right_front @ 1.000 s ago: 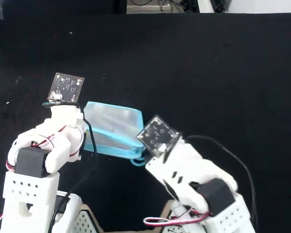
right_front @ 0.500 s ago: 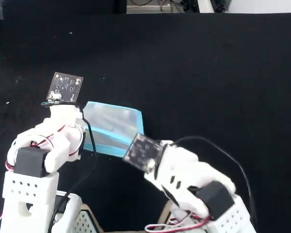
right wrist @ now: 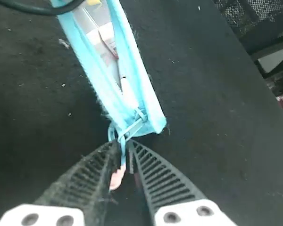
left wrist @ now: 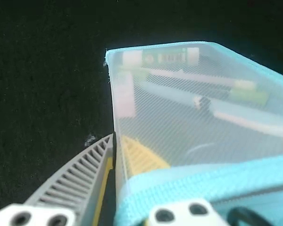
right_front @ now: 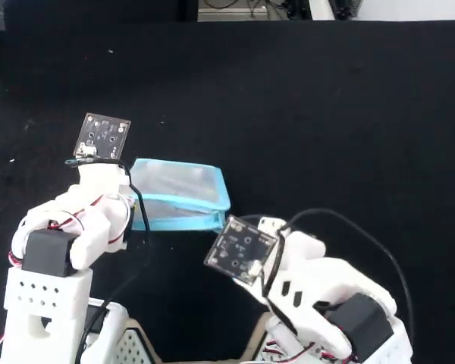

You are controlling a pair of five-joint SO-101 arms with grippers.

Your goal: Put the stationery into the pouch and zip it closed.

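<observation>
While the right jaws pinch the thin teal zip pull (right wrist: pixel 124 136) at the near right corner of the clear mesh pouch with teal trim (right_front: pixel 178 186), the left jaws clamp its left end, probably to anchor it against the tug. Pens and other stationery (left wrist: pixel 179 89) lie inside. Black bench (right_front: pixel 326 114) spreads around, and a black cable (right_front: pixel 140 224) hangs just beside the pouch's left end.

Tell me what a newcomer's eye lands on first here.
A teal-edged clear pouch sits on the black table, stationery showing through its side. The right gripper pinches its zipper pull at one end; the left gripper clamps the other end.
</observation>
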